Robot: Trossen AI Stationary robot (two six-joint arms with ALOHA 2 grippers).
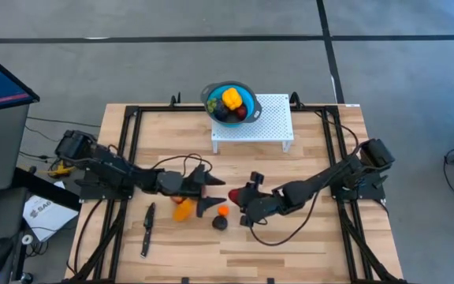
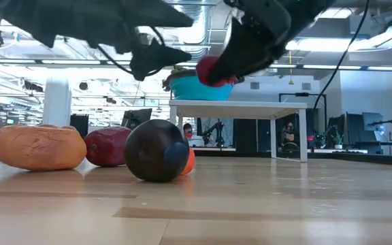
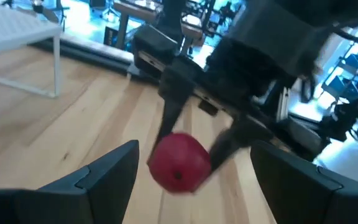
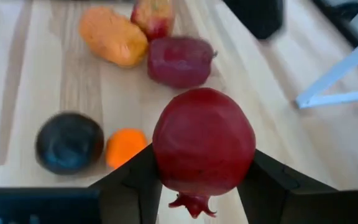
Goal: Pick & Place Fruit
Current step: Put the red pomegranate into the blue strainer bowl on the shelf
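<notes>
A red pomegranate-like fruit (image 4: 204, 143) sits in my right gripper (image 4: 201, 180), above the table's middle (image 1: 233, 195). My left gripper (image 1: 213, 191) is open, just left of it and facing it; in the left wrist view the fruit (image 3: 179, 162) shows between its spread fingers, untouched. On the wood lie a lumpy orange fruit (image 4: 112, 35), a dark red one (image 4: 180, 60), a red-yellow one (image 4: 152, 14), a near-black ball (image 4: 69, 142) and a small orange one (image 4: 124, 146). The blue bowl (image 1: 210, 95) holds yellow and dark fruit. My right gripper pinches the red fruit by its two sides (image 4: 160, 155) between both fingers (image 4: 129, 183). The fingers come from the table's right side, slanting down. The fruit is lifted clear of the table (image 2: 213, 70), its small crown (image 4: 191, 204) pointing back toward my right gripper's palm.
The bowl stands on a white perforated stand (image 1: 270, 122) at the far edge. A slim black knife (image 1: 146, 229) lies near the left side. Black frame rails (image 1: 128, 158) run along both table sides. Bare wood lies near the front edge and right of the fruits.
</notes>
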